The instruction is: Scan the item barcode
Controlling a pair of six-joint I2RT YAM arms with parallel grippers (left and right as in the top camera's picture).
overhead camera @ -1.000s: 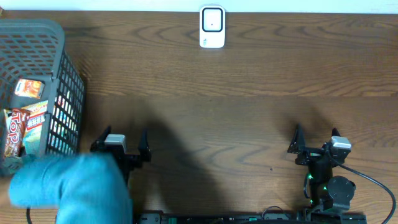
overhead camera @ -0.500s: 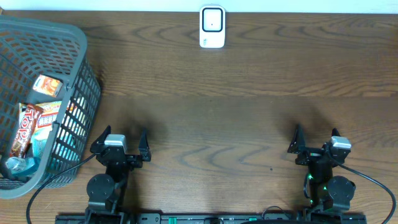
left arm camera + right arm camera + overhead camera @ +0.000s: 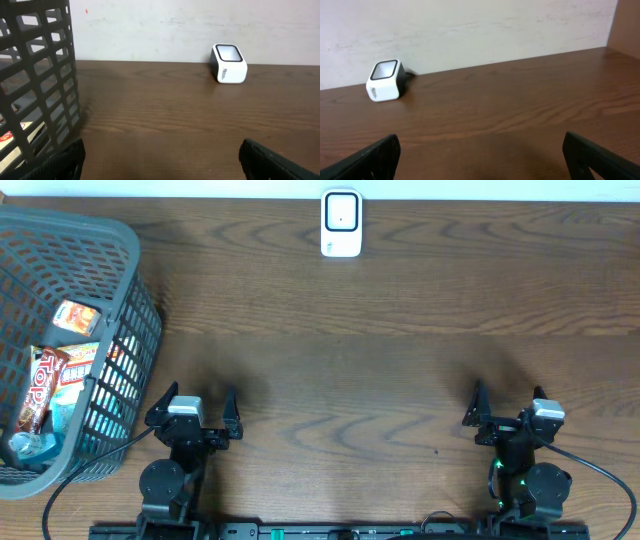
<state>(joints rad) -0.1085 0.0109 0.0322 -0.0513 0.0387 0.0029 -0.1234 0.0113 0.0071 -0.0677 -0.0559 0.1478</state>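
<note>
With the blue sleeve gone, the basket (image 3: 137,270) sits further right; left claw (image 3: 198,394) and right claw (image 3: 509,392) gape empty.

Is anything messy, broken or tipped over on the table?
Nothing stands out. The scanner sits upright at the far edge. The basket stands on the left with snack packets jumbled inside, none spilled. The left gripper and right gripper are open and empty.
</note>
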